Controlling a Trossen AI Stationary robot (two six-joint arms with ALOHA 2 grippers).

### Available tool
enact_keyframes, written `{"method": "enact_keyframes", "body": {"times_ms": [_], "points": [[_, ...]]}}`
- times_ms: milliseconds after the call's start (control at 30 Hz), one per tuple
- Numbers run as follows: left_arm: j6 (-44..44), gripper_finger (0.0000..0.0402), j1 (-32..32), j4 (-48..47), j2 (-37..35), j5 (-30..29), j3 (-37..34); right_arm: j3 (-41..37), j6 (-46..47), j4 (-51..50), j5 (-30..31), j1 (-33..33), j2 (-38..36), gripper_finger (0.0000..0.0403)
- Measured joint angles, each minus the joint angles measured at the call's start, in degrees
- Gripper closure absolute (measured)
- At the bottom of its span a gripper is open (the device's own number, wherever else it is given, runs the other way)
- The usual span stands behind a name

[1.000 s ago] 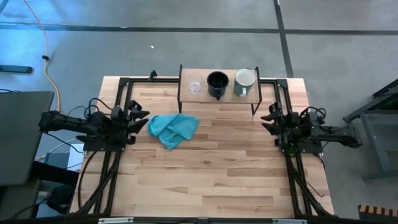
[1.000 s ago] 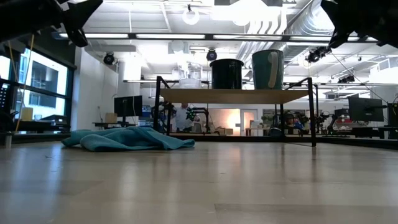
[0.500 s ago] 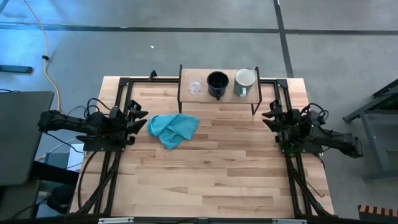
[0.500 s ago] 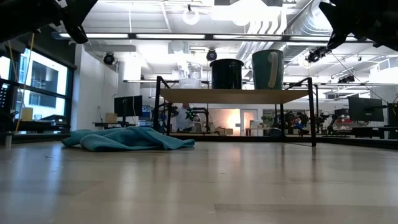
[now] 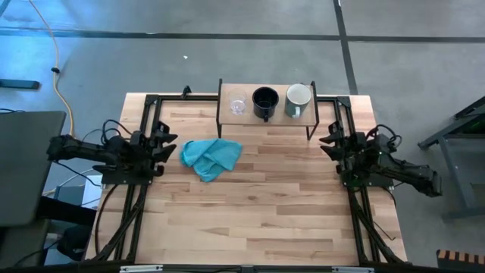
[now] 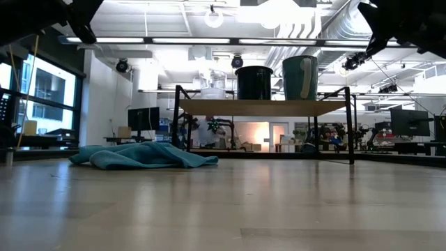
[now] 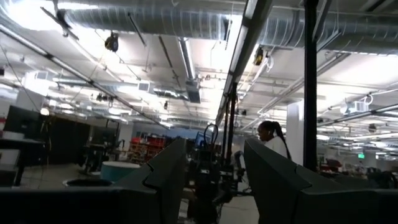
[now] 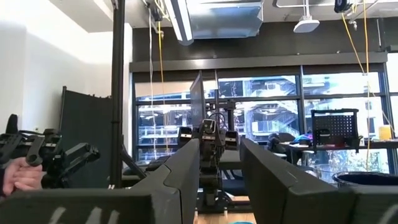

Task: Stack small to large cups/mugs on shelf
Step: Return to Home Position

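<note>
The shelf (image 5: 265,114) stands at the table's far edge on thin black legs. On it, in a row from left to right, stand a small clear glass cup (image 5: 237,104), a black mug (image 5: 264,101) and a grey-green mug (image 5: 298,98). They also show in the low view: glass cup (image 6: 212,84), black mug (image 6: 254,82), green mug (image 6: 300,77). My left gripper (image 5: 168,142) hovers near the table's left edge, open and empty. My right gripper (image 5: 327,144) hovers near the right edge, open and empty. Both are well short of the shelf.
A crumpled teal cloth (image 5: 211,156) lies on the table just right of my left gripper, in front of the shelf's left end. Black frame rails (image 5: 144,129) run along both table sides. A person (image 7: 270,134) stands in the room beyond, and a hand (image 8: 18,177) shows at the side.
My left gripper has drawn back a little toward the table's left edge. My right arm's rear part has swung toward the table's near edge, while its gripper has stayed about where it was. The cups and the cloth have not moved.
</note>
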Motion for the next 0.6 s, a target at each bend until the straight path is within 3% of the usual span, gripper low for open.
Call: {"method": "enact_keyframes", "body": {"times_ms": [600], "points": [[4.9,0.0250,0.0,-8.1,-12.6,0.0,0.0,0.0,-0.3,1.5,0.0,0.0,0.0,0.0295]]}}
